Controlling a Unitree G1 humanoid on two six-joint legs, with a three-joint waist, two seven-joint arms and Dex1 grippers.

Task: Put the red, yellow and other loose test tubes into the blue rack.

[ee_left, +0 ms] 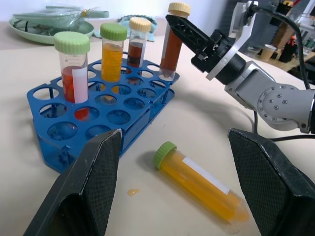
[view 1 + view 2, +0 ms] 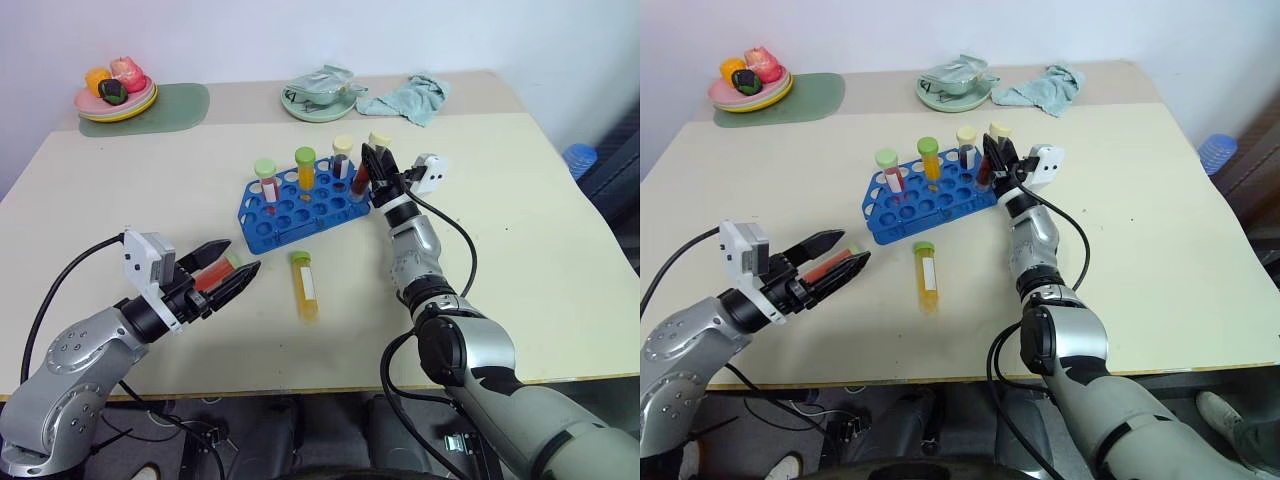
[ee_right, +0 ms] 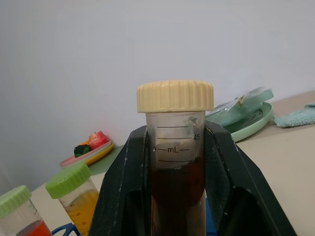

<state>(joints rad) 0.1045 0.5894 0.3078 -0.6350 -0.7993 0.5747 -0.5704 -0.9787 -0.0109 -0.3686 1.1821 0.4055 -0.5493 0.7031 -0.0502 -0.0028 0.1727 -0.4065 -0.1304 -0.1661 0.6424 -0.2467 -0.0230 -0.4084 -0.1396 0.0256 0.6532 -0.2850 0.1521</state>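
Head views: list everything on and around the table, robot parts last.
table: one, cream.
blue rack: one, mid-table.
red tubes: two, one with pale green cap, upright in rack, one lying by the left gripper.
orange tube: one, green cap, racked.
racked brown tube: one, cream cap.
held brown tube: one, cream cap, at the rack's far right corner.
yellow tube: one, green cap, lying before the rack.
food plate: one, far left, on green mat.
green dish: one, far edge.
cloth: one, teal, beside the dish.
left gripper: open; red tube between fingers.
right gripper: shut on held brown tube.
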